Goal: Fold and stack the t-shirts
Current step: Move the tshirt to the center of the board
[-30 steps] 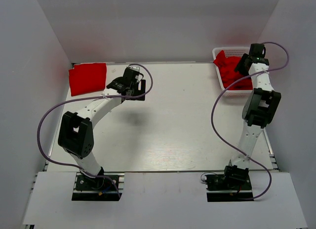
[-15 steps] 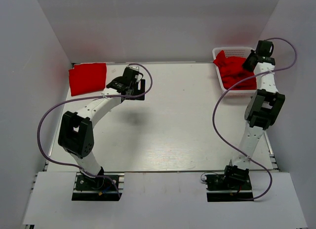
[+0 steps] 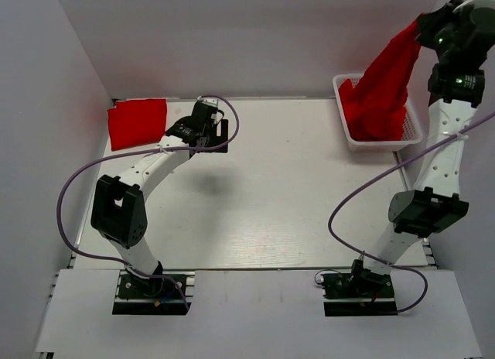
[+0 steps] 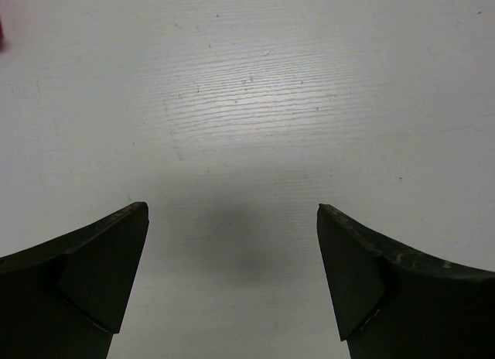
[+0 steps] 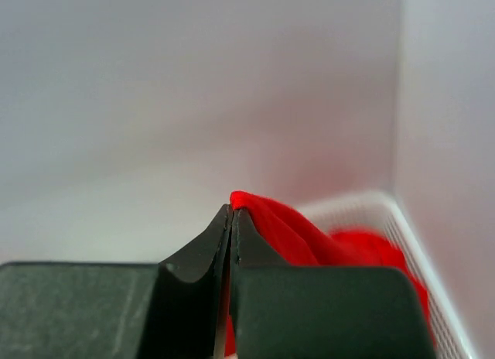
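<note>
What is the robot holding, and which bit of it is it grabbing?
The right gripper pinches a red t-shirt by a bunched fold at its top; the rest hangs into the basket. The left gripper is open, holding nothing.

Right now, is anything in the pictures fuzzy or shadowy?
Right wrist view: the basket and t-shirts behind the fingers are blurry. Left wrist view: a soft grey shadow lies on the table between the fingers. Top view: soft, faint shadow under the left arm.

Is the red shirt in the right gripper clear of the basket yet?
Partly out. The red cloth t-shirt hangs from the shut right gripper, but its lower end reaches into the white plastic lattice basket.
</note>
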Tool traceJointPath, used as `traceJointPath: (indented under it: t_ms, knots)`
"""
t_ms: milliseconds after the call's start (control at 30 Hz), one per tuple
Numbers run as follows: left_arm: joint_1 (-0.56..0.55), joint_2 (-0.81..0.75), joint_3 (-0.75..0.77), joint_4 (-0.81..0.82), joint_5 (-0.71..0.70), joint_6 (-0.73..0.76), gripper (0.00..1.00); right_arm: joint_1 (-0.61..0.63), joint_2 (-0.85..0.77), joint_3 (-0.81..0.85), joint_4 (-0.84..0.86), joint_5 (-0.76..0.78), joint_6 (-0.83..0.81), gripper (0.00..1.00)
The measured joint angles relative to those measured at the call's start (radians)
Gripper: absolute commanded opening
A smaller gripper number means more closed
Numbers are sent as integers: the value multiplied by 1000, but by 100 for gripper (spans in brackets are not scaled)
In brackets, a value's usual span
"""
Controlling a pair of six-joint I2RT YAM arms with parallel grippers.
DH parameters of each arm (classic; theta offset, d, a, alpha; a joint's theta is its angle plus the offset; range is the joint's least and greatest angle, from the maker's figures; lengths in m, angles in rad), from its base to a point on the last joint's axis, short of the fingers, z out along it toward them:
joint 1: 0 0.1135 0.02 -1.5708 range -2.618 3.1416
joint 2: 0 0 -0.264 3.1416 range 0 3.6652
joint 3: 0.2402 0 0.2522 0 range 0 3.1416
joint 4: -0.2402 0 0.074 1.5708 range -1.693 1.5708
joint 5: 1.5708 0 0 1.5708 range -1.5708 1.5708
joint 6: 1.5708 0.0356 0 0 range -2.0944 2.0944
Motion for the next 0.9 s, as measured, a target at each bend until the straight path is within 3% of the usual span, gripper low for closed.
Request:
traceJointPath:
  t_ms: [167,500,900]
  knots:
    - [3,0,0,-4,4,-8,100,3,-84,41,150,-143,59,0]
    - [20,0,5,-13,-9,-15,100,63,-93,169,431,-391,293,0]
    - [63,-8,78,-49,-40,-15,100,282,-100,200,647,-466,472,0]
